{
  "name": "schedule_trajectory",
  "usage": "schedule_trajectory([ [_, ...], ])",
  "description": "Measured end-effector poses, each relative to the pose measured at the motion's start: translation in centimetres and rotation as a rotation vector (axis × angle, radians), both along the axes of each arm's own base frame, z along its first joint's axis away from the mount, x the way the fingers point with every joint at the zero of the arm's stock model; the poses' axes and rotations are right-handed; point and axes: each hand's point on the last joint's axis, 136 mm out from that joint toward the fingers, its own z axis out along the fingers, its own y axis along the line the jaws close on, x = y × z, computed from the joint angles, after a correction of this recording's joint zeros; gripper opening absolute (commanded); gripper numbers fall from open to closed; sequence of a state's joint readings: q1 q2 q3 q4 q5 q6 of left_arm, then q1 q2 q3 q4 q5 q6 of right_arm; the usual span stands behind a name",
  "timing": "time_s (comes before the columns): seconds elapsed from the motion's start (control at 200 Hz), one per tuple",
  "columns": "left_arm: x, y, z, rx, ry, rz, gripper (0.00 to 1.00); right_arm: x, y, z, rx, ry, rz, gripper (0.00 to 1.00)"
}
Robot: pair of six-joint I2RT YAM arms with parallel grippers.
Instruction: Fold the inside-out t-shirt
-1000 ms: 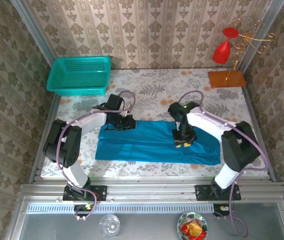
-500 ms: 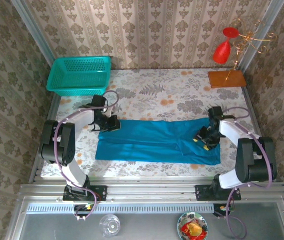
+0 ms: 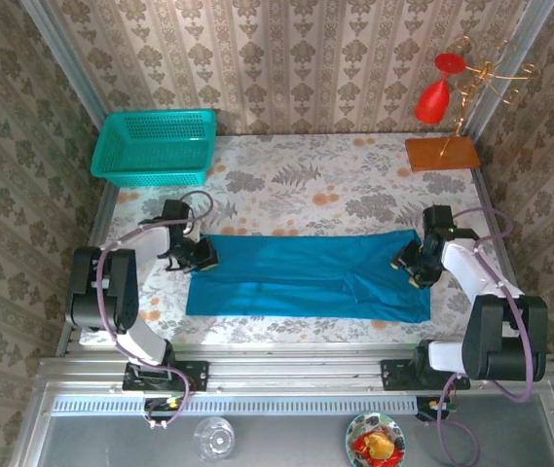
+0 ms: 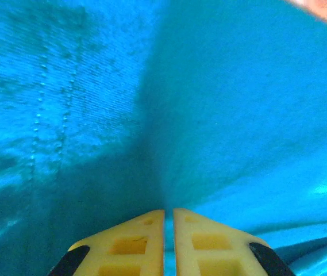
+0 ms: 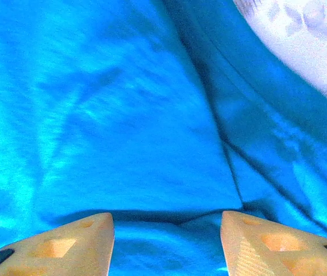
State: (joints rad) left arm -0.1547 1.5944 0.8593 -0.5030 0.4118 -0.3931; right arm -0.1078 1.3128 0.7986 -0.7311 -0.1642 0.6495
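- Holding nothing, the left gripper (image 4: 169,214) had its yellow fingers (image 4: 134,238) drawn together to a thin slit, and the t-shirt (image 4: 238,115) showed through that slit.
- Seen from above, this gripper sat at the far left corner of the t-shirt, with its arm curving back along the left side of the table (image 3: 306,175).
- The right gripper (image 5: 167,221) stood open, its two fingers well apart and holding nothing. A folded edge of the teal cloth lay under the gap between them.
- In the top view, the right gripper was at the far right corner of the t-shirt, over the cloth, with its arm bent in from the right side.
- The t-shirt lay flat as one long teal band across the near half of the table, stretched left to right between the two grippers. A crease ran along its length, and its near edge was close to the table's front rail.
- The table carried a pale cover printed with leaves and flowers.
- A teal mesh basket (image 3: 155,146) stood at the far left corner, well apart from the t-shirt.
- A gold wire stand (image 3: 442,153) on a wooden base stood at the far right corner, with a red glass (image 3: 432,99) hanging from it.
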Motion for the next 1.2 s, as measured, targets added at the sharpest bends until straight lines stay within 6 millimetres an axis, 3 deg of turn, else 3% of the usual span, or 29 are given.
schedule_trajectory([
  [0.135, -0.1, 0.3, 1.5, 0.021, -0.036, 0.007, 0.17, 2.0, -0.5, 2.4, -0.056, -0.063, 0.125, 0.52],
  [0.23, -0.3, 0.2, 1.7, 0.029, -0.042, 0.013, 0.17, 2.7, -0.8, 2.6, -0.091, -0.068, 0.198, 0.52],
  [0.38, -1.6, 0.3, 0.1, 0.024, 0.015, 0.05, 0.13, 2.4, -1.6, 0.9, -0.142, 0.023, 0.283, 0.52],
  [0.48, -2.5, 1.1, -1.6, 0.025, 0.081, 0.095, 0.12, 1.8, -2.0, -0.5, -0.154, 0.089, 0.314, 0.58],
  [0.705, -1.6, 3.0, -1.6, 0.006, 0.079, 0.18, 0.12, 1.3, -2.5, -1.8, -0.172, 0.163, 0.345, 0.63],
  [0.92, -1.2, 4.8, -1.6, 0.001, 0.08, 0.245, 0.12, 1.3, -2.2, -3.0, -0.17, 0.21, 0.389, 0.76],
  [1.2, -1.0, 5.2, -1.5, -0.004, 0.08, 0.262, 0.12, 1.0, -0.5, -5.1, -0.143, 0.277, 0.467, 0.76],
])
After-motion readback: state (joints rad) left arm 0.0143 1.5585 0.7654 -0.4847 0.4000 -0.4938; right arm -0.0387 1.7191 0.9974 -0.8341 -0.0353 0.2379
